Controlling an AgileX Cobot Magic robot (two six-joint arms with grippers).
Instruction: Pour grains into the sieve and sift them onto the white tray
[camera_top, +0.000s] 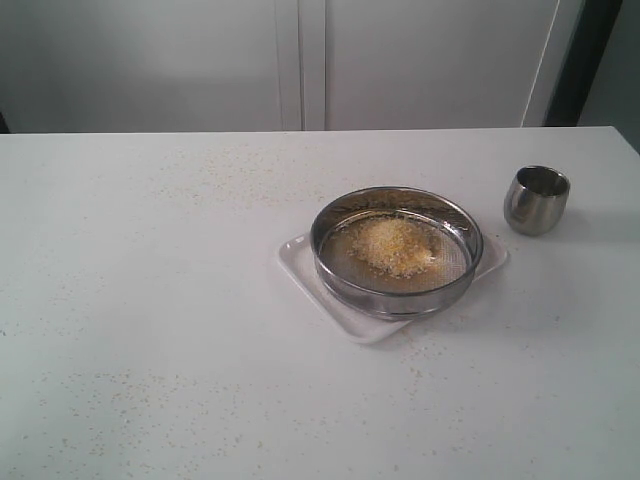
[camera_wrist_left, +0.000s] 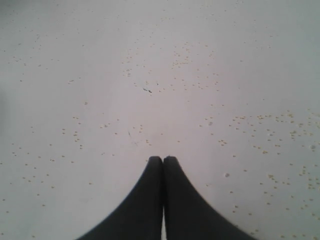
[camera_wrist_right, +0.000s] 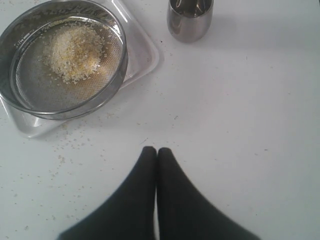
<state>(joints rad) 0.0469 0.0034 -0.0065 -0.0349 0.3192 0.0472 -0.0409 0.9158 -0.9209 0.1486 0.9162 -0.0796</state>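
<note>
**Exterior view.** A wide, round, shallow sieve (camera_top: 395, 298) with a shiny steel wall and a fine wire-mesh bottom sits on the white tray (camera_top: 300, 262). The tray is a flat rectangle with rounded corners and a low rim, and its corners project past the sieve. The grains (camera_top: 393, 245), golden-yellow granules mixed with paler ones, form a loose heap near the centre of the mesh. A small rounded steel cup (camera_top: 536, 200) stands upright on the pale matte surface (camera_top: 150, 320), right of the tray and apart from it.

**Right wrist view.** This shows the same sieve, tray and cup. It adds the right fingers (camera_wrist_right: 140, 195), which are black, smooth and tapering. They are pressed together tip to tip and hold nothing.

**Left wrist view.** The left fingers (camera_wrist_left: 147, 195) are likewise pressed together and empty, over surface dotted with stray specks (camera_wrist_left: 270, 120). These show most clearly here as separate yellowish granules.

The fingers appear only in the wrist views. The grey panelled wall (camera_top: 300, 60) appears only in the exterior view.
</note>
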